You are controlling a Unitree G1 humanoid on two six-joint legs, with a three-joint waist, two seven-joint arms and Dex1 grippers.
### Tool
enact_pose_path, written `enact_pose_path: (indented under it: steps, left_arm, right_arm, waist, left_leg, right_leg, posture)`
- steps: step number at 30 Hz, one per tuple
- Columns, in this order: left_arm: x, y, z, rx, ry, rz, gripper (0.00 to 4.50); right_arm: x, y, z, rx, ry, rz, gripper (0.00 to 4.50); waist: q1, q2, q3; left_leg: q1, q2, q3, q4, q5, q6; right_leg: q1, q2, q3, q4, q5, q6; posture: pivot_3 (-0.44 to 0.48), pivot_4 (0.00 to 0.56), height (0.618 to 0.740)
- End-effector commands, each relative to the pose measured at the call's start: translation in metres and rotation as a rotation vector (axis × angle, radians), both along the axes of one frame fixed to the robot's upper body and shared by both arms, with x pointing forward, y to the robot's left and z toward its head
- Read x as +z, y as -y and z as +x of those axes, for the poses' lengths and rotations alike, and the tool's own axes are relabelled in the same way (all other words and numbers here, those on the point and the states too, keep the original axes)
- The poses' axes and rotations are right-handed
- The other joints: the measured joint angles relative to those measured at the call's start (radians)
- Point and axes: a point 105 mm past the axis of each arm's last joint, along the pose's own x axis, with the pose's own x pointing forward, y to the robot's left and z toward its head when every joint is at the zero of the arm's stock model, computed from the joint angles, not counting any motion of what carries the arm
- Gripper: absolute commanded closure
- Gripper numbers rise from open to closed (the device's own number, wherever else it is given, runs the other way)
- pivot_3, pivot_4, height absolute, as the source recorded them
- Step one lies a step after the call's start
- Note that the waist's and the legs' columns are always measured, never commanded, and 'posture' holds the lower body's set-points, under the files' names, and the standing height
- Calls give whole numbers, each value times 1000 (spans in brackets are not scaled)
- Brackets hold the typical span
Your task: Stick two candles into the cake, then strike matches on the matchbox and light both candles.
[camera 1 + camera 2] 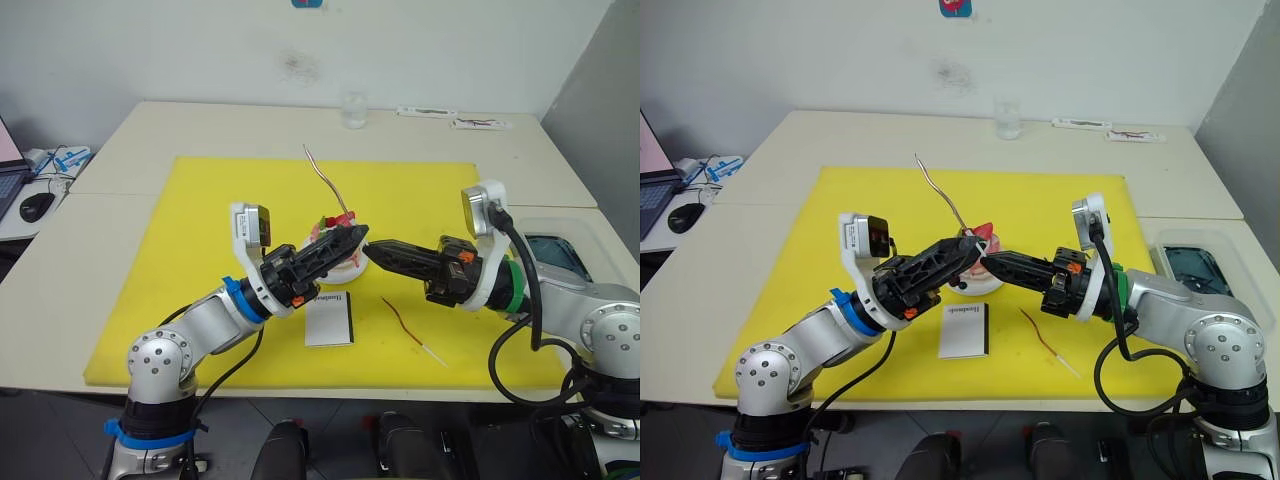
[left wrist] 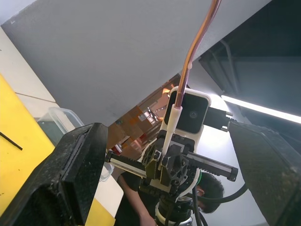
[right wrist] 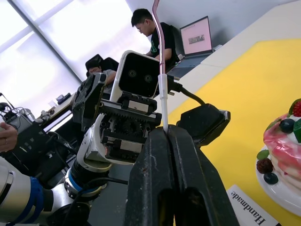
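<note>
My right gripper [image 1: 372, 250] is shut on the white end of the paler tan candle [image 1: 322, 180], which rises wavy above the cake [image 3: 282, 150]. My left gripper [image 1: 358, 234] is open, one finger on each side of that candle, and it covers most of the cake in the eye views. The dark red candle [image 1: 405, 325] lies on the yellow mat [image 1: 190, 260], right of the white matchbox [image 1: 330, 318]. The matchbox lies flat in front of the cake. A short straight dark stick [image 2: 10, 141], a match by its look, rests on the mat.
A clear glass [image 1: 353, 108] and flat white packets [image 1: 455, 118] stand at the table's back edge. A clear bin [image 1: 555, 250] sits off the mat's right side. A mouse [image 1: 36, 206] lies at far left. People sit at desks [image 3: 153, 33] beyond.
</note>
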Motion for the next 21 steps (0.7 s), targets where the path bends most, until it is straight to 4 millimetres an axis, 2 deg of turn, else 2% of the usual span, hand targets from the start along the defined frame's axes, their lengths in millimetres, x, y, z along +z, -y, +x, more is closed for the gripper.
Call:
enact_pose_path:
  steps: [1,3,14,20,21]
  left_arm:
    - [11,1,0,-11,43,-34,374]
    - [14,1,1,-6,43,-50,848]
    - [12,4,0,-27,47,-48,4415]
    - [12,3,-1,-30,52,-43,4467]
    - [12,2,-1,-30,54,-41,4489]
  right_arm:
    - [11,-2,-4,24,39,23,4500]
    - [11,-2,-4,25,39,21,4500]
    - [11,-2,-4,28,39,19,4500]
    - [15,-3,-7,55,19,53,4500]
    - [15,-3,-7,51,19,56,4314]
  waist:
    - [0,0,0]
    - [0,0,0]
    - [0,0,0]
    - [0,0,0]
    - [0,0,0]
  left_leg:
    - [0,0,0,0,0,0]
    - [-1,0,0,0,0,0]
    - [-3,0,0,0,0,0]
    - [-3,0,0,0,0,0]
    - [-3,0,0,0,0,0]
  right_leg:
    - [0,0,0,0,0,0]
    - [0,0,0,0,0,0]
    - [-2,0,0,0,0,0]
    - [-3,0,0,0,0,0]
    - [-3,0,0,-1,0,0]
  posture:
    - [0,150,740]
    - [0,150,740]
    - [0,150,740]
    - [0,150,740]
    - [0,150,740]
